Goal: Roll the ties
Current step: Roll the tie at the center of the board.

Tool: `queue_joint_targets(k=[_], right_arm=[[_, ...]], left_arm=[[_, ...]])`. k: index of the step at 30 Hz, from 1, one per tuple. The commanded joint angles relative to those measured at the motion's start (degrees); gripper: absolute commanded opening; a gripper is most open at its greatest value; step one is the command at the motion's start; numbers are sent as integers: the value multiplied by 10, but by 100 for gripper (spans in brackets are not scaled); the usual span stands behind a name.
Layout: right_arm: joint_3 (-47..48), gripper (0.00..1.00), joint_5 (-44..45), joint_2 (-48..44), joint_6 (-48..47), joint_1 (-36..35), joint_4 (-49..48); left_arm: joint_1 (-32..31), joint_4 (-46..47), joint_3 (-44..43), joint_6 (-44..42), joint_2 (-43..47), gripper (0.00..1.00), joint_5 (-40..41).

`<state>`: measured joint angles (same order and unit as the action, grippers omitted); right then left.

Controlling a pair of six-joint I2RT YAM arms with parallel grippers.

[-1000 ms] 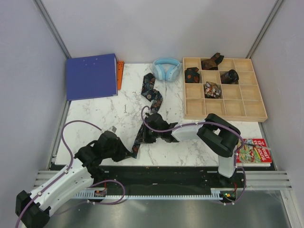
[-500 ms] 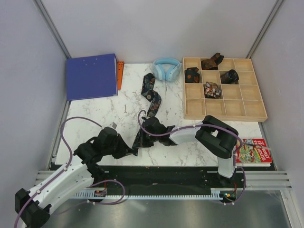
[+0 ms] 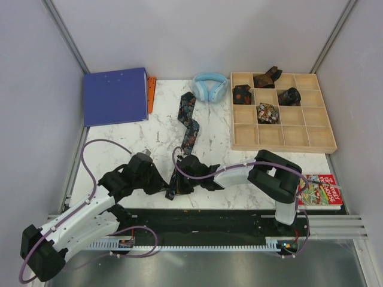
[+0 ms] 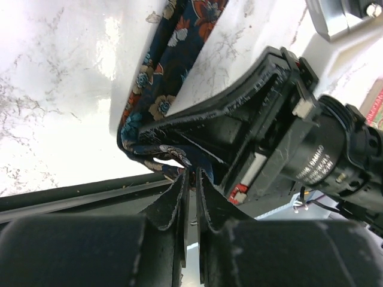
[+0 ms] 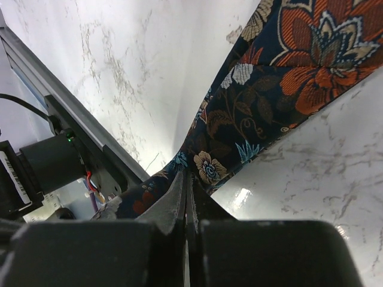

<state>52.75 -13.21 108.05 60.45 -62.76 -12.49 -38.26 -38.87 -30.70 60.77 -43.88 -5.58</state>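
At front, left pincer [image 4: 192,177] and right pincer [image 5: 187,180] grip tie [image 5: 269,89]; motor lettering [image 4: 312,162] illegible.

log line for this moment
left claw: shut on tie | right claw: shut on tie | tie: unrolled | tray: rolled ties

One unrolled tie [image 3: 190,122], four rolled ties [image 3: 267,112], one tray [image 3: 293,137], one headphone set [image 3: 210,86], one binder [image 3: 115,95], one book [image 3: 321,191].
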Motion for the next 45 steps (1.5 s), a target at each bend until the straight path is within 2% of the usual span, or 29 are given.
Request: queue_joint_targets(k=[1, 16, 23, 32, 37, 41, 45], right_arm=[[-5, 0, 3, -21, 8, -6, 17], [95, 0, 47, -16, -71, -3, 190], [119, 14, 57, -27, -95, 3, 254], [118, 19, 96, -78, -127, 18, 328], [90, 19, 90, -122, -146, 22, 323], [64, 19, 35, -139, -144, 22, 250], [69, 17, 10, -126, -130, 22, 224]], left_arm=[[11, 26, -15, -31, -23, 13, 10], [33, 69, -40, -63, -134, 11, 11], [42, 83, -54, -80, -172, 10, 12], [47, 106, -61, -89, -208, 9, 5], [48, 116, -64, -90, -232, 9, 6], [48, 125, -70, -94, -256, 8, 7], [49, 125, -81, -94, -273, 8, 15]])
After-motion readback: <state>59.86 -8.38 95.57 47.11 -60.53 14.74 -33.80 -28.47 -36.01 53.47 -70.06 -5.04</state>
